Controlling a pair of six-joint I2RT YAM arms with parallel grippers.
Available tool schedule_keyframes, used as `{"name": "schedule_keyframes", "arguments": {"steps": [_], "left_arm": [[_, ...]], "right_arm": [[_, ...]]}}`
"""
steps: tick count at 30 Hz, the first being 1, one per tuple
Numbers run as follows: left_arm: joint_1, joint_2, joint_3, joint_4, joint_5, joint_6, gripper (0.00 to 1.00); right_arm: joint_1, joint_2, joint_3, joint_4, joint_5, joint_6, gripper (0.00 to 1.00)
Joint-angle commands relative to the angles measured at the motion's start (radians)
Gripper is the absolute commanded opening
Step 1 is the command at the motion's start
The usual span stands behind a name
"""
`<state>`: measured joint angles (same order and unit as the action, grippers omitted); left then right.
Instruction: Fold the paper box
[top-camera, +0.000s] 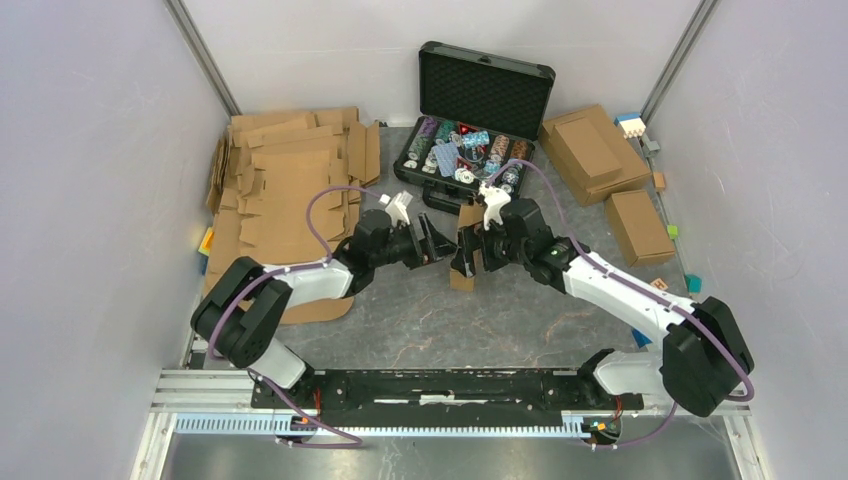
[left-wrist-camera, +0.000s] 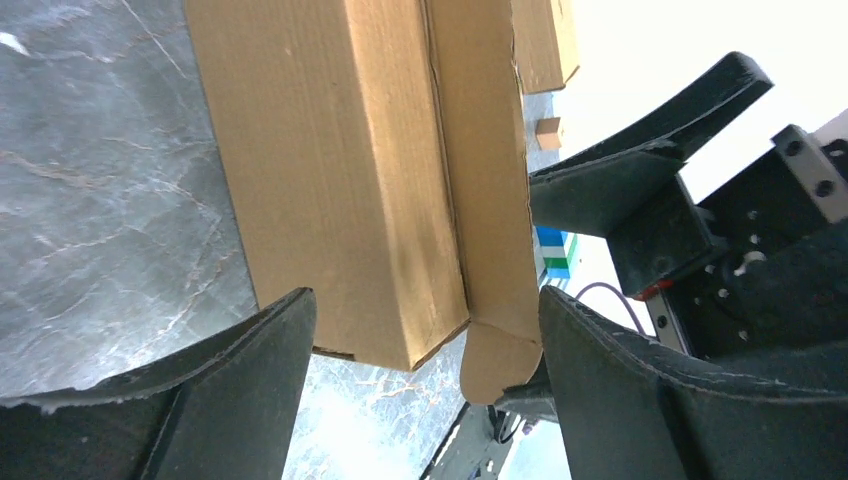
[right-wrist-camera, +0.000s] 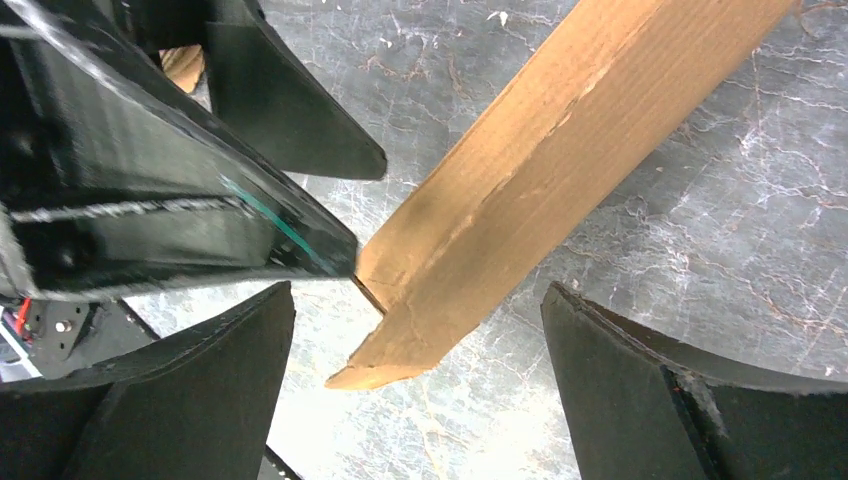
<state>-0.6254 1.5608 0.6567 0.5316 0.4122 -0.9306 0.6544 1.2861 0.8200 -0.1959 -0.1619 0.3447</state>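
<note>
Paper box (left-wrist-camera: 330, 170) between wide-open left tool (left-wrist-camera: 422, 300), right tool (right-wrist-camera: 418, 290).

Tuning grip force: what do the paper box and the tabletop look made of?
Paper box: plain brown cardboard, matte, probably corrugated; fine ribbing and raw cut edges show. Tabletop: grey marble-patterned surface with white veins and a slight sheen; cannot tell whether it is real stone or printed laminate.

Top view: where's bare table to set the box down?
Widest free patch: bare table, from the paper box towards the base rail. Smaller one: between the black case, the cardboard boxes and the right arm. Crowded: left side, under the cardboard blanks.
</note>
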Motion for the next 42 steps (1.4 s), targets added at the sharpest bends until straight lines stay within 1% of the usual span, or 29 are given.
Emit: {"name": "schedule_keyframes", "arguments": {"steps": [1,5,7,9,12,14,15,16,17,18,19,22,27,29,33,35,37,40,42], "left_arm": [[0.057,-0.086,-0.035,0.012,0.069,0.018,0.88],[0.099,-0.127,-0.052,-0.05,0.083,0.066,0.89],[0.108,-0.118,-0.046,-0.065,0.089,0.082,0.87],[0.11,-0.088,-0.025,-0.076,0.097,0.094,0.83],[0.11,-0.022,0.01,-0.055,0.128,0.09,0.68],[0.108,0.008,0.02,-0.024,0.143,0.082,0.56],[0.105,0.021,0.022,-0.016,0.154,0.083,0.48],[0.099,0.028,0.029,-0.016,0.161,0.09,0.36],[0.086,0.035,0.037,-0.027,0.16,0.1,0.28],[0.072,0.038,0.045,-0.041,0.152,0.111,0.22],[0.053,0.045,0.051,-0.047,0.147,0.118,0.19],[0.011,0.075,0.068,-0.045,0.137,0.119,0.17],[-0.055,0.12,0.086,0.024,0.131,0.086,0.16],[-0.09,0.137,0.11,0.026,0.117,0.084,0.16],[-0.142,0.16,0.14,0.058,0.076,0.07,0.14],[-0.162,0.147,0.135,0.073,0.027,0.076,0.14],[-0.175,0.115,0.115,0.071,-0.022,0.089,0.13],[-0.17,0.044,0.053,0.055,-0.065,0.099,0.13],[-0.149,-0.005,0.023,-0.007,-0.07,0.116,0.14]], "right_arm": [[-0.028,-0.013,-0.024,0.101,-0.113,0.037,0.98],[-0.051,-0.024,-0.008,0.103,-0.148,0.044,0.98],[-0.067,-0.014,0.01,0.088,-0.157,0.048,0.98],[-0.096,-0.002,0.025,0.074,-0.14,0.067,0.98],[-0.135,0.03,0.035,0.081,-0.124,0.103,0.98],[-0.142,0.066,0.063,0.066,-0.124,0.113,0.98],[-0.142,0.082,0.084,0.048,-0.122,0.115,0.98],[-0.143,0.103,0.1,0.039,-0.124,0.113,0.98],[-0.142,0.121,0.114,0.032,-0.127,0.11,0.98],[-0.142,0.133,0.126,0.027,-0.131,0.109,0.98],[-0.142,0.142,0.131,0.026,-0.139,0.102,0.98],[-0.142,0.155,0.132,0.042,-0.157,0.094,0.98],[-0.143,0.164,0.145,0.005,-0.162,0.045,0.98],[-0.142,0.164,0.154,-0.019,-0.164,-0.005,0.98],[-0.144,0.172,0.2,-0.143,-0.111,-0.144,0.98],[-0.144,0.158,0.208,-0.193,-0.062,-0.206,0.98],[-0.143,0.135,0.196,-0.205,-0.031,-0.243,0.98],[-0.142,0.128,0.18,-0.192,-0.061,-0.268,0.98],[-0.135,0.142,0.183,-0.184,-0.105,-0.283,0.98]]}}
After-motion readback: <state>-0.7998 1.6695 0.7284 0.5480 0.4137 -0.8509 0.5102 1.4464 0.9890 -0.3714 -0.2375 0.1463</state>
